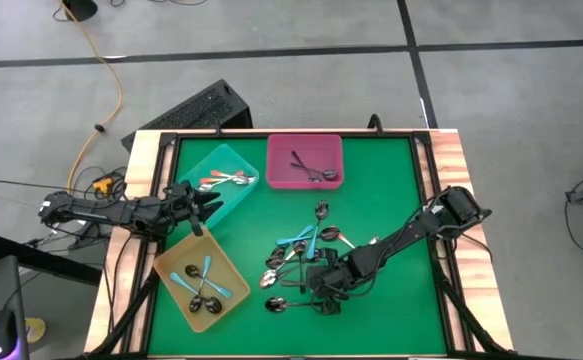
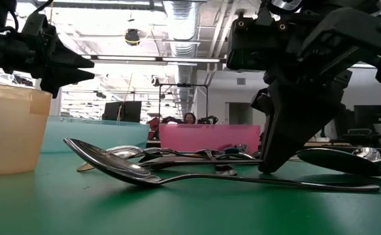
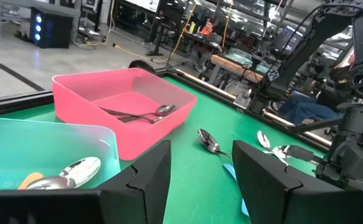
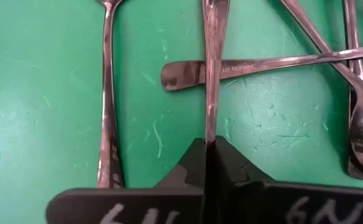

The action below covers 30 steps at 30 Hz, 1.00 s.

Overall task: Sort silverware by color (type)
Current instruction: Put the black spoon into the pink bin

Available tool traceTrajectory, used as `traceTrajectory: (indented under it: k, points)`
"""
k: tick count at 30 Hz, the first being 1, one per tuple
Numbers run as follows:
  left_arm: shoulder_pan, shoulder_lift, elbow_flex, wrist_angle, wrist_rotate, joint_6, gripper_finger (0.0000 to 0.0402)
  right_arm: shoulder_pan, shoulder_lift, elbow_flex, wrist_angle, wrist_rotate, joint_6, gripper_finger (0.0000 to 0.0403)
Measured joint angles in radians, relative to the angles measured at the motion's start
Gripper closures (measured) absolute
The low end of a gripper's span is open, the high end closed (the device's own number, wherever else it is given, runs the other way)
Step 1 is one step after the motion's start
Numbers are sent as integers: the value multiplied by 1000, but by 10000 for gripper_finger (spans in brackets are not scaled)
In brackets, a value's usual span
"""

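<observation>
Loose spoons (image 1: pixel 306 255) lie heaped on the green mat: several all-metal ones and a few with light blue handles. My right gripper (image 1: pixel 323 292) stands at the heap's near side, pointing down, shut on a dark metal spoon (image 4: pixel 212 74). In the low view the right gripper (image 2: pixel 272 163) reaches down to the mat. My left gripper (image 1: pixel 209 205) hovers open over the teal tray's (image 1: pixel 233 160) near end, holding nothing; its fingers (image 3: pixel 147 177) show apart in the left wrist view. The teal tray holds orange-handled spoons (image 1: pixel 226 180). My right gripper pinches the dark metal spoon's thin handle (image 4: pixel 211 127) between its two fingers, coming from above and pointing down. The handle runs straight out from between the fingertips. The spoon lies flat on the mat among the others.
The pink tray (image 1: pixel 304 145) at the far edge holds dark spoons (image 1: pixel 313 170). The yellow tray (image 1: pixel 176 262) near the left front holds blue-handled spoons (image 1: pixel 203 280). Another dark spoon (image 4: pixel 106 93) and a crossing handle (image 4: pixel 243 65) lie close to the held one. Black rails border the mat.
</observation>
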<state>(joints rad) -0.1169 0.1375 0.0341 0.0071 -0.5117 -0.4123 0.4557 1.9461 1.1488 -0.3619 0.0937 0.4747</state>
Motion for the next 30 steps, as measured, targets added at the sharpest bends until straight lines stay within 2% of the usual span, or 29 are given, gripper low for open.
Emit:
traceTrajectory:
  k: [30]
  points:
    - [0, 0, 0, -1, -24, -19, 243, -11, 1, -1, 68, 39, 7, 389]
